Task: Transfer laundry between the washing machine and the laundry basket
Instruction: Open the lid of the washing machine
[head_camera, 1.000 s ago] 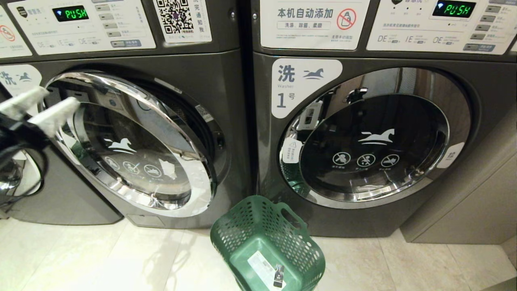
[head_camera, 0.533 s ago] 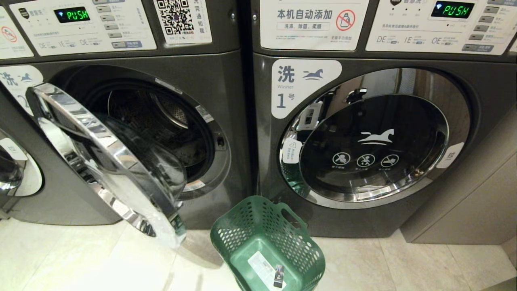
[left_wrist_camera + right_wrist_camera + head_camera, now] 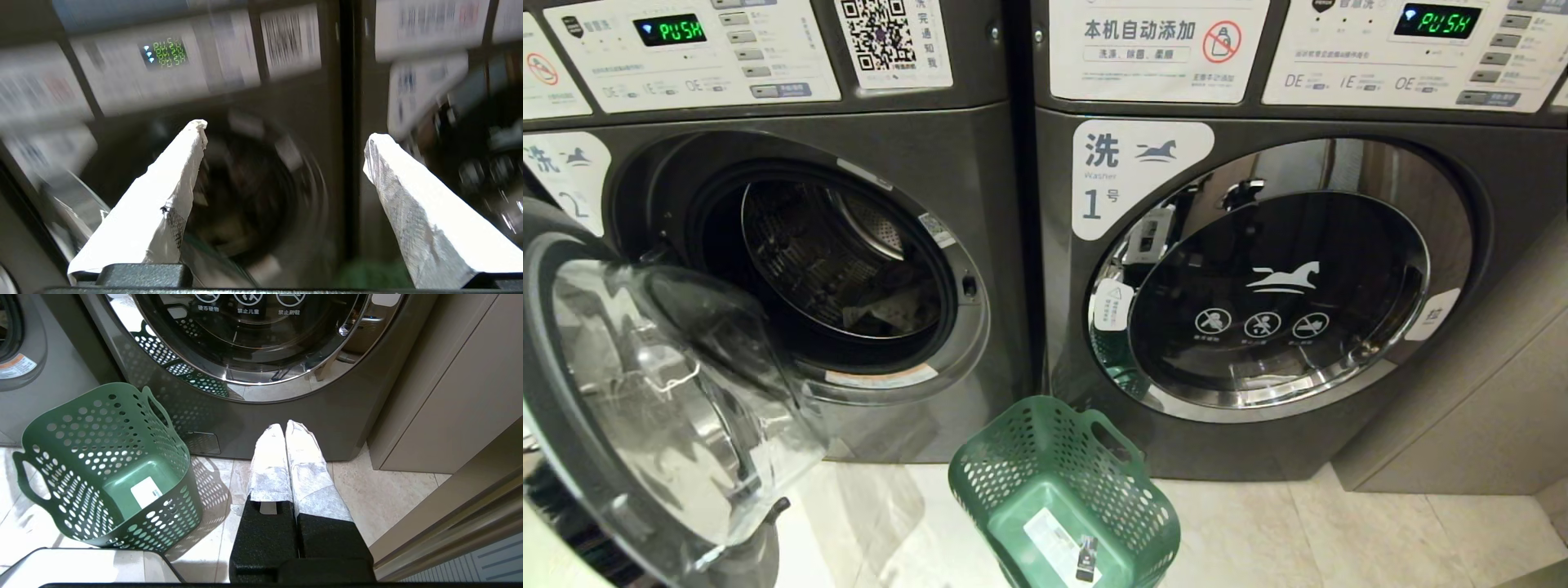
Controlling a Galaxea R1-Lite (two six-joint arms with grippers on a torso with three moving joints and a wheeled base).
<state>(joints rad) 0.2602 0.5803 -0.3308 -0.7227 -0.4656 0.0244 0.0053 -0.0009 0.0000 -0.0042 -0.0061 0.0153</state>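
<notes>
Left wrist view: left claw (image 3: 284, 145) agape.

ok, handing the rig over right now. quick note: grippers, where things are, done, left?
Left gripper: open, empty, facing the washing machine.
Right gripper: shut, empty, parked low beside the laundry basket.
Washer door: swung wide open.
Laundry: something pale lies in the drum, probably the garment.
Basket: empty, on the floor.
Left: reach in, grasp it, drop it in the basket.

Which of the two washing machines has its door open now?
The washing machine marked 2, on the left in the head view: its door is swung wide and the drum shows. The washer marked 1 has its door shut.
</notes>
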